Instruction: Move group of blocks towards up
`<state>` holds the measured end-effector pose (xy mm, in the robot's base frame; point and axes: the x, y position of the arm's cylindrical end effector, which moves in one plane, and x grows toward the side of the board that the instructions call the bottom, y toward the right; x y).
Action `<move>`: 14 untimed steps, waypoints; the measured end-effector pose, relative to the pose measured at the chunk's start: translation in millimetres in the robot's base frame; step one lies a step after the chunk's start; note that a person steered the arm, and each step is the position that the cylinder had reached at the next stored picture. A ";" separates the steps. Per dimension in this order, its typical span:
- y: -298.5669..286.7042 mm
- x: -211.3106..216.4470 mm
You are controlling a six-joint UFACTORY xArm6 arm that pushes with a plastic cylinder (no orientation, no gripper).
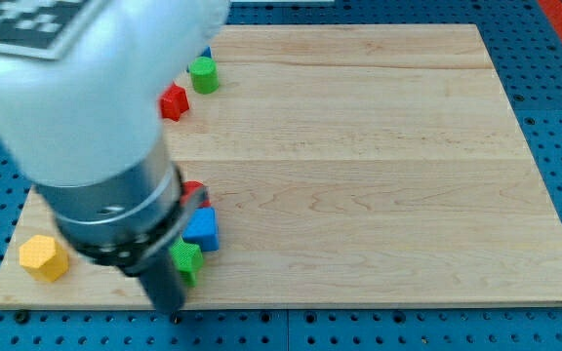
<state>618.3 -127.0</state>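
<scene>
Down at the view's bottom left, my tip (pixel 175 310) sits at the near edge of the wooden board (pixel 379 175); it is a bare rod with nothing to open or close, and it holds nothing. Just above it and a little to the view's right lies a green block (pixel 187 259), close enough that I cannot tell whether they touch. A blue block (pixel 203 229) sits right behind the green one, and a red block (pixel 195 191) peeks out beyond that, half hidden by the arm. Off to the tip's left, well apart, rests a yellow block (pixel 44 257). Far up the board lie a second red block (pixel 173 101) and a green cylinder (pixel 203 74), side by side.
</scene>
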 end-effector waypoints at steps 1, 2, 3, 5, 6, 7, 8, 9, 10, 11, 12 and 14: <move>-55.7 -0.2; -102.4 -0.5; -79.4 -12.7; -1.9 -12.7; -1.9 -12.7; 9.5 -12.7; 41.9 -12.7; 47.0 -5.5; 67.1 0.4; 88.9 -4.9; 60.6 -20.2; 5.7 -50.7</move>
<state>567.6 -121.3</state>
